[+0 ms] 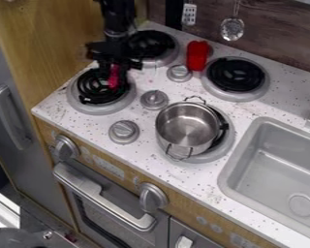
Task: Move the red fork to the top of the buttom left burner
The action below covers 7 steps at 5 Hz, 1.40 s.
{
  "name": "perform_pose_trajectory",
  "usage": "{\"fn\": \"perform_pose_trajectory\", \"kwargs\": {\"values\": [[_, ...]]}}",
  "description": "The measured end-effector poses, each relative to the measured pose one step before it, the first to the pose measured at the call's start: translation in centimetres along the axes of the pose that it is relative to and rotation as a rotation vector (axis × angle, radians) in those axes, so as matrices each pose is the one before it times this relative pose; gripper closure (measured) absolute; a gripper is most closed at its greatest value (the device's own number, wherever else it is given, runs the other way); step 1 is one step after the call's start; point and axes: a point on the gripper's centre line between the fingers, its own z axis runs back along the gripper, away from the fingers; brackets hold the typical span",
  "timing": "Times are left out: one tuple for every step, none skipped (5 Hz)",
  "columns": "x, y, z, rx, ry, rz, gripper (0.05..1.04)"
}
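Four burners are set in the speckled white surface: the bottom left burner, the top left burner, the top right burner and the bottom right burner, on which one metal pot with two wire handles stands upright. At least three grey knobs rise among them, and two more sit on the wooden front. There is one red object between the two top burners, one sink at the right, and two utensils on the wall, a slotted turner and a slotted spoon. The black pincer hangs over the bottom left burner, its fingers drawn in close on the one red fork, which points down between them above the black coil; whether the fork touches the coil I cannot tell. The surface tops a toy kitchen with an oven door and its pale bar handle below. A tall wooden panel and a grey door with an upright handle stand at the left, and a dark wood-grain wall backs the burners.
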Motion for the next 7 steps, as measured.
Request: {"fn": "perform_pose_trajectory", "kwargs": {"values": [[0.303,1.945,-0.216,0.0108,0.0026,0.0177,0.703],[-1.129,1.440,-0.780,0.0029,0.0354,0.0060,0.703],[-1.544,-0.332,-0.372,-0.0016,0.0194,-0.0278,0.660],[-0.428,-0.005,1.582,0.0166,-0.0237,-0.0321,0.354],[-1.022,-0.349,2.245,-0.0013,-0.0151,-0.0095,0.098],[-1.342,-0.917,2.559,-0.0590,0.0402,0.0017,0.087],[-1.246,-0.813,0.348,-0.0308,0.0266,-0.0470,0.087]]}}
